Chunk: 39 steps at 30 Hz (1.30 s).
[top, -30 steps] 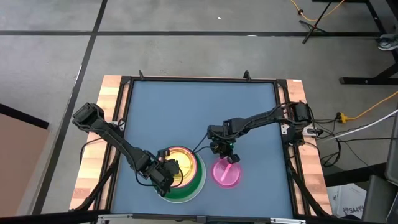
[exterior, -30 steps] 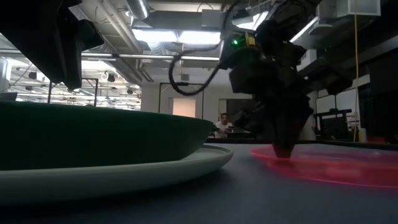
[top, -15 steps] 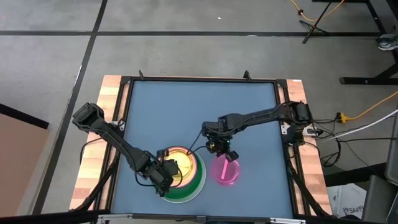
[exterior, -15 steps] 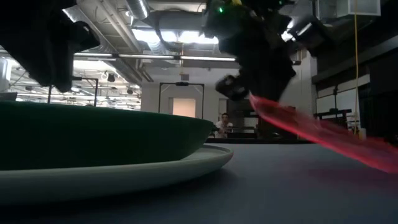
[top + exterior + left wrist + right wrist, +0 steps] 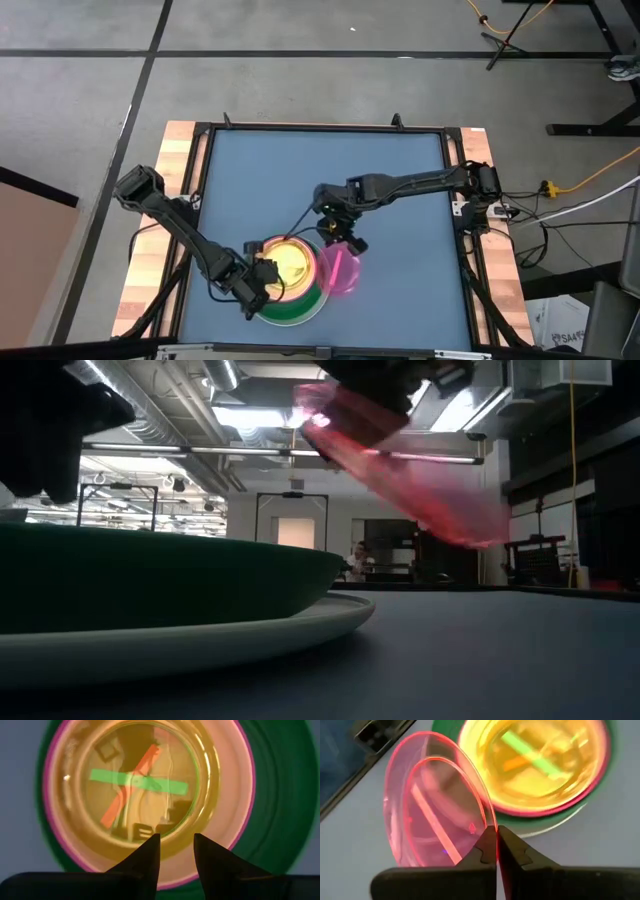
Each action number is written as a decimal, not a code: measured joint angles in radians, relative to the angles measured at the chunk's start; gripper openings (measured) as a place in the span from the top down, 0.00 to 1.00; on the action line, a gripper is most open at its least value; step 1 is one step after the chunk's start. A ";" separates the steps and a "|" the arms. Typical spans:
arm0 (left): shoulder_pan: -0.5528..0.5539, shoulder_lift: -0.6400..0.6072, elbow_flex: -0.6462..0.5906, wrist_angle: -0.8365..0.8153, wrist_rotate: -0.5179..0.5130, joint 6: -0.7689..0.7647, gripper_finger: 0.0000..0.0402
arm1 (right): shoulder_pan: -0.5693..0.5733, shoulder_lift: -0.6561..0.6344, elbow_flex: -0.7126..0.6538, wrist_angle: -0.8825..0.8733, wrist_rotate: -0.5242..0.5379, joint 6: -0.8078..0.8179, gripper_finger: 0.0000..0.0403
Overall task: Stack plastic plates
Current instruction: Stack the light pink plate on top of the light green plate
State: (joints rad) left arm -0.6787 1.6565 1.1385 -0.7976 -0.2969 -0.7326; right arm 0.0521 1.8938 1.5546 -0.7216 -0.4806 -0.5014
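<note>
While right gripper (image 5: 343, 243) pinches tilted pink plate (image 5: 340, 270), stack (image 5: 292, 282) beside, left gripper (image 5: 262, 291) over it

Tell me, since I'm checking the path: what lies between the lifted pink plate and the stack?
Nothing. In the high view the pink plate, held tilted by the right gripper, already overlaps the stack's edge; no object sits between them.

- We count two dark robot arms over one blue table (image 5: 400, 150).
- We count one stack of plates (image 5: 290, 280) on the table.
- In that stack we make out five plates: white, dark green, pink-rimmed, orange and clear green. A sixth may sit hidden among them; we cannot tell.
- We count one translucent pink plate (image 5: 340, 270), separate and tilted beside the stack.
- We see one person (image 5: 357, 558) far behind.
</note>
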 joint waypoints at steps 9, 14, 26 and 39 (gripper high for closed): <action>-0.071 -0.108 0.000 -0.109 -0.043 -0.154 0.72 | 0.000 0.005 0.001 0.243 0.073 0.069 1.00; -0.091 -0.146 0.000 -0.114 -0.070 -0.159 0.72 | 0.000 0.005 0.001 0.355 0.125 0.090 1.00; -0.091 -0.161 0.000 -0.135 -0.081 -0.156 0.72 | 0.000 0.020 0.002 0.510 0.185 0.090 1.00; -0.094 -0.161 0.000 -0.154 -0.072 -0.158 0.72 | 0.000 0.157 0.001 0.563 0.166 0.107 1.00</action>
State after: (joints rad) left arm -0.7731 1.4956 1.1389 -0.9511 -0.3690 -0.8909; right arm 0.0517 2.0505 1.5558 -0.1584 -0.3141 -0.3946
